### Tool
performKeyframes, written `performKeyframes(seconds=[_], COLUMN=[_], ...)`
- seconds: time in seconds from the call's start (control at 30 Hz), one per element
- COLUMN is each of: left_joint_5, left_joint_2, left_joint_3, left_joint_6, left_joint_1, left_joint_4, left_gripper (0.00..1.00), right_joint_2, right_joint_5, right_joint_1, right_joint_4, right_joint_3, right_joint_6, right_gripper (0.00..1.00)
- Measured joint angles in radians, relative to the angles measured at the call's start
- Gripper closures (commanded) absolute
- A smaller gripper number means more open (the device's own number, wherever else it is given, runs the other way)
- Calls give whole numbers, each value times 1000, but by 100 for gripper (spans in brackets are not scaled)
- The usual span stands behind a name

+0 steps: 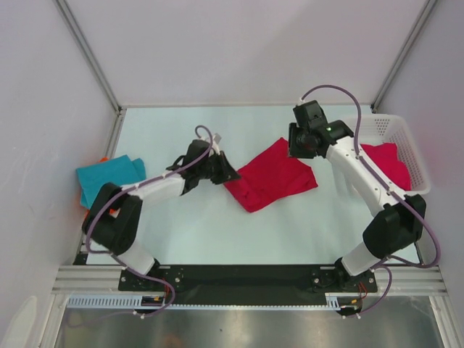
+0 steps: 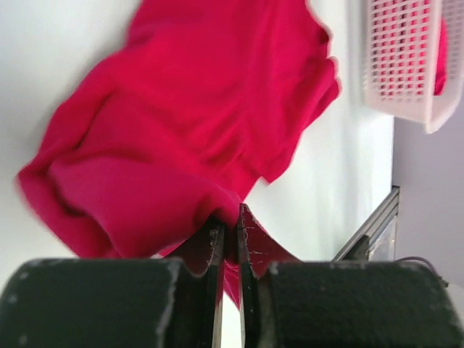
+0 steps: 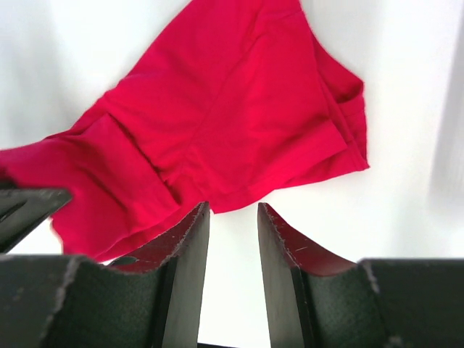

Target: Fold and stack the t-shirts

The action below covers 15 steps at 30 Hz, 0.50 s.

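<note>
On the table [image 1: 217, 232], left pincer [image 2: 230, 217] clamps the red t-shirt [image 2: 196, 109]; right pincer [image 3: 232, 217] gapes, empty.

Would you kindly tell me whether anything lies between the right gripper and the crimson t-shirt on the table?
Nothing visible does. The right gripper hangs open at the edge of the crimson t-shirt, with only air between it and the cloth. The left gripper is shut on the shirt's opposite corner.
</note>
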Motion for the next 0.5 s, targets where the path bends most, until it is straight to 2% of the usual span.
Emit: performKeyframes(seconds=[0.23, 0.5], left_joint_5=[38, 68], left_joint_2=[272, 509], left_joint_3=[361, 642], left_joint_6=[-8, -40], left_joint_1=[-79, -171], left_joint_4=[-6, -28], left_gripper=[91, 91], right_joint_2=[-103, -183], right_joint_5=[5, 16], right_joint_1=[-46, -102], right_joint_4=[-17, -42], right_joint_3=[-21, -25], right_joint_6=[1, -3], right_gripper=[61, 60])
